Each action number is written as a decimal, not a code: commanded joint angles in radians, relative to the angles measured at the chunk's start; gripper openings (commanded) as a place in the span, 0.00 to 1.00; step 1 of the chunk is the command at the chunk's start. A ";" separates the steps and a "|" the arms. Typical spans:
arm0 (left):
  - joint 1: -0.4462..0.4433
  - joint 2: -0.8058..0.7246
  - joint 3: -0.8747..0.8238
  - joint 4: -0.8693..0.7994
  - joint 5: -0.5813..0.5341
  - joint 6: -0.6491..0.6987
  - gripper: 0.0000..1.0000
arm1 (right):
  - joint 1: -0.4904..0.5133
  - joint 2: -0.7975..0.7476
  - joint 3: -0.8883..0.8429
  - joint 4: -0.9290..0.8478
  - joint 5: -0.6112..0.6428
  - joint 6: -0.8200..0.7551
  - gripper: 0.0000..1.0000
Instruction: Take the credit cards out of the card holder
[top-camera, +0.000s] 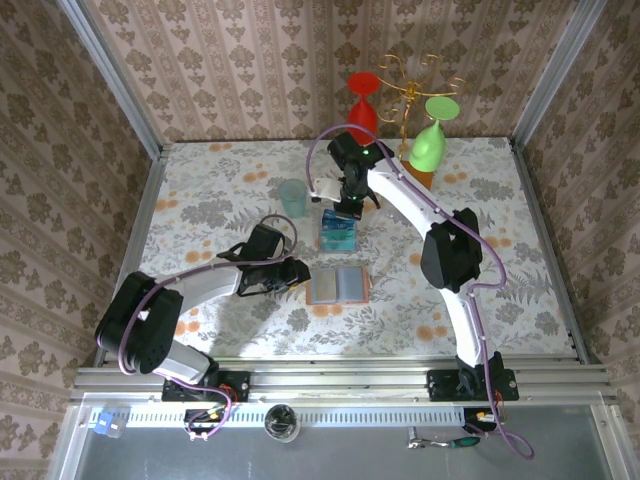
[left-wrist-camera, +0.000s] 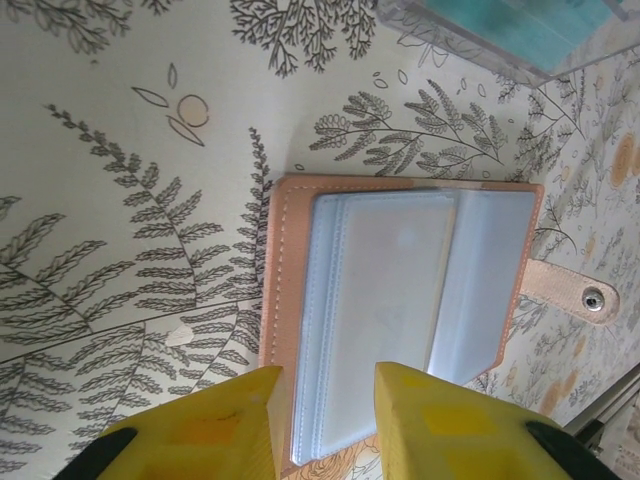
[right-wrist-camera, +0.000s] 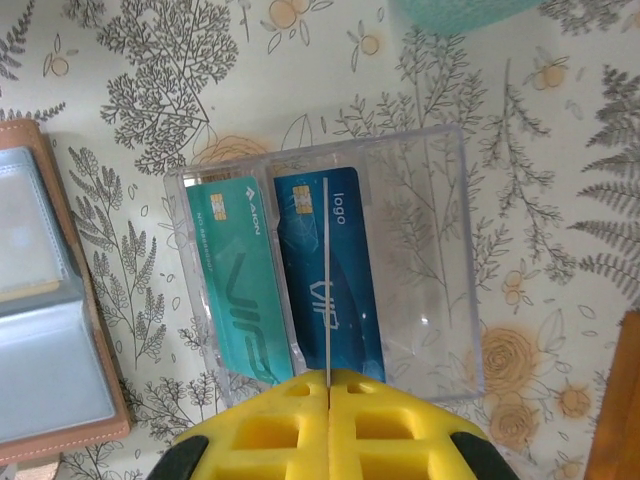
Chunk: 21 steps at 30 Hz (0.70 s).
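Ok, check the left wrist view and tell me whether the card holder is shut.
No, the card holder lies open on the table, its clear inner pockets facing up.

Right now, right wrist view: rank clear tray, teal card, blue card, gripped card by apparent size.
1. clear tray
2. teal card, blue card: look alike, unranked
3. gripped card: edge-on sliver

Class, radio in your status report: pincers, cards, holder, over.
Left pincer open at the card holder. Right pincer shut on a credit card, edge-on over the clear tray. Teal card, blue card in tray. Tumbler nearby, apart.
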 joint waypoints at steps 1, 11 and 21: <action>0.011 -0.018 -0.013 -0.026 -0.004 -0.002 0.30 | -0.005 0.031 0.041 -0.061 -0.021 -0.022 0.00; 0.014 0.004 -0.016 -0.002 0.013 -0.006 0.30 | -0.006 0.014 0.038 -0.020 0.022 0.004 0.17; 0.012 0.025 -0.027 0.043 0.028 -0.008 0.23 | 0.004 -0.169 -0.183 0.175 -0.021 0.207 0.20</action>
